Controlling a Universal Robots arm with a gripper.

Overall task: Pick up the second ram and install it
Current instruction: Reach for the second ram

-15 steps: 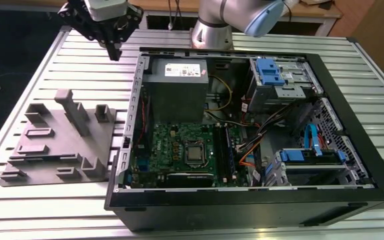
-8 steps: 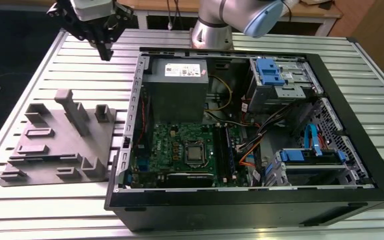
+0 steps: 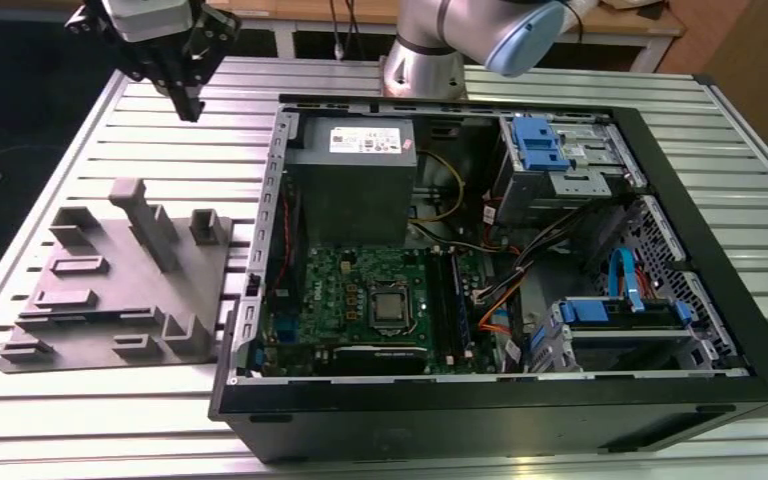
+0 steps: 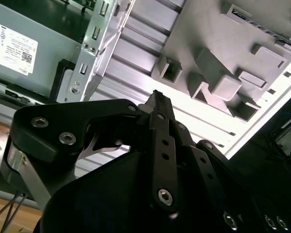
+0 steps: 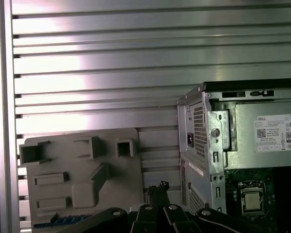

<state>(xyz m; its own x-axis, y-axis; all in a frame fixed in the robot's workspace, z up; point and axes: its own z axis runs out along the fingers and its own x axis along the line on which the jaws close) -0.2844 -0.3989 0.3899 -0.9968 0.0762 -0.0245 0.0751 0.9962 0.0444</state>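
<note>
Clenched empty, the gripper hangs by the table's arm-side edge; the second ram lies along the holder's opposite edge, parallel with it.

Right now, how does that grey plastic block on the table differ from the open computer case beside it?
The grey block is a pale, low slab with upright posts and pockets. The computer case is black, far bigger and taller, and lies open with a green board inside. The grey block sits on the exterior view's left and the computer case on its right. Both rest on the ribbed metal table.
</note>
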